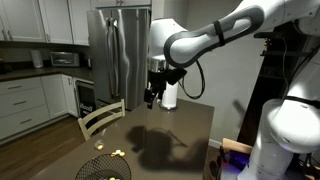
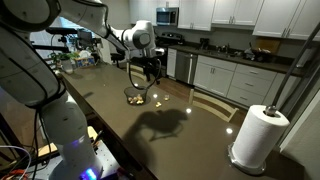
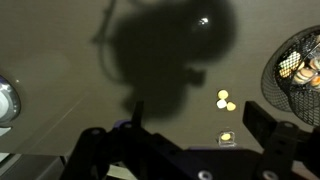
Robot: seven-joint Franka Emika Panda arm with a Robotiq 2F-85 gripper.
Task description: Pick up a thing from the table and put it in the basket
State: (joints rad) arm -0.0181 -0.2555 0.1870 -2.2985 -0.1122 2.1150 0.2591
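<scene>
My claw (image 3: pixel 185 138) hangs over the dark bench (image 3: pixel 60 50) with its jaws spread wide and nothing between them. In the wrist view bench top with a few small pale yellow pieces on it shows in the gap. The black wire basket (image 3: pixel 300 65) sits at the right edge of that view, with some pale items inside it. A few small pale yellow pieces (image 3: pixel 225 100) lie loose on the bench just left of the basket, towards the lower right of the frame. In an exterior view I see the claw in the upper centre, apart from the basket at the bottom edge. A paper towel roll (image 2: pixel 255 135) stands upright at the lower right of an exterior view.
</scene>
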